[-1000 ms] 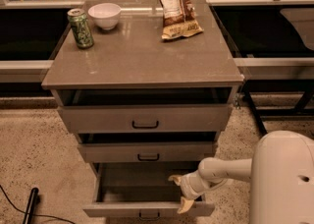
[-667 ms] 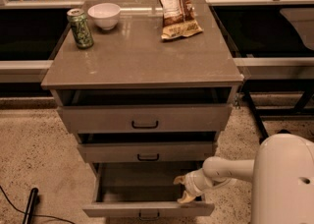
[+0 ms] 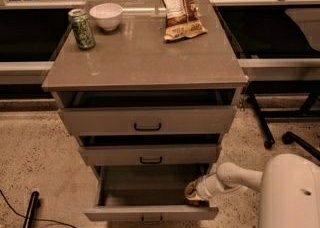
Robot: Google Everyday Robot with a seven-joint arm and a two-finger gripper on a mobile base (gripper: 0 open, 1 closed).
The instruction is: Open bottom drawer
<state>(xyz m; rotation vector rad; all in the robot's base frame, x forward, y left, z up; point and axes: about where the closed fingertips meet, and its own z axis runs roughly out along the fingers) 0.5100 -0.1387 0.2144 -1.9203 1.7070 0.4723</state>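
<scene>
The bottom drawer (image 3: 150, 214) is the lowest of three grey-brown drawers and stands pulled far out, its inside showing and its black bar handle at the frame's lower edge. The middle drawer (image 3: 150, 154) and top drawer (image 3: 147, 120) stand slightly out. My gripper (image 3: 193, 193) reaches in from the right on a white arm and sits at the right inner corner of the bottom drawer, just behind its front panel.
On the cabinet top (image 3: 145, 57) stand a green can (image 3: 81, 28), a white bowl (image 3: 106, 15) and a brown snack bag (image 3: 178, 7). A black wheeled stand leg (image 3: 265, 122) is on the floor at right. A black cable end (image 3: 31, 207) lies at lower left.
The gripper has shifted slightly right and down inside the bottom drawer's right corner. The drawer stays pulled out about as far as before.
</scene>
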